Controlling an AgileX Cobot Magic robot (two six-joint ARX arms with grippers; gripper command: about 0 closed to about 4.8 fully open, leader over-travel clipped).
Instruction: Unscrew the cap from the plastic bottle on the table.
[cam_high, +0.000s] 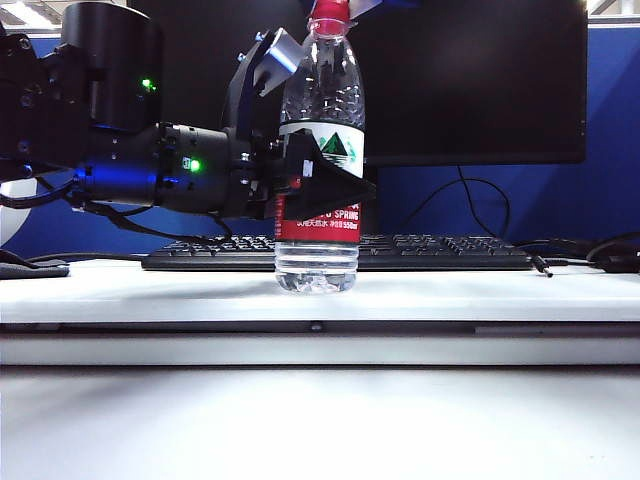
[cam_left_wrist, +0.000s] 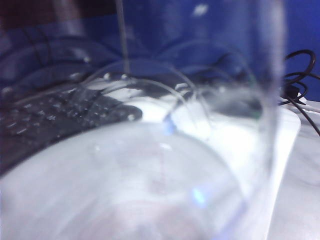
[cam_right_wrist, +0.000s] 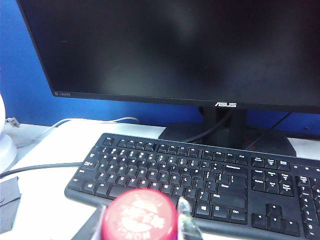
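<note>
1. The table (cam_high: 480, 295) has the bottle (cam_high: 320, 100) standing upright in front of the keyboard (cam_high: 440, 252).
2. Left gripper (cam_high: 335, 185) is clamped round its label; thin, slick plastic, probably squashes easily.
3. Right gripper (cam_right_wrist: 142, 225) straddles the cap (cam_right_wrist: 140, 216); can't tell if it's pinching yet. The ribbed sides look like the spot to grab.

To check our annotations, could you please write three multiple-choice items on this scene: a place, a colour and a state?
1. Where does the plastic bottle stand? A on the monitor's foot; B on the table, before the keyboard; C on the floor.
2. The cap is: A blue; B green; C red.
3. The left gripper is: A clamped on the bottle's label; B open above it; C resting on the table.
B, its base rests on the white desk; C, red shows between the fingers of the right gripper; A, black fingers clasp the label.
</note>
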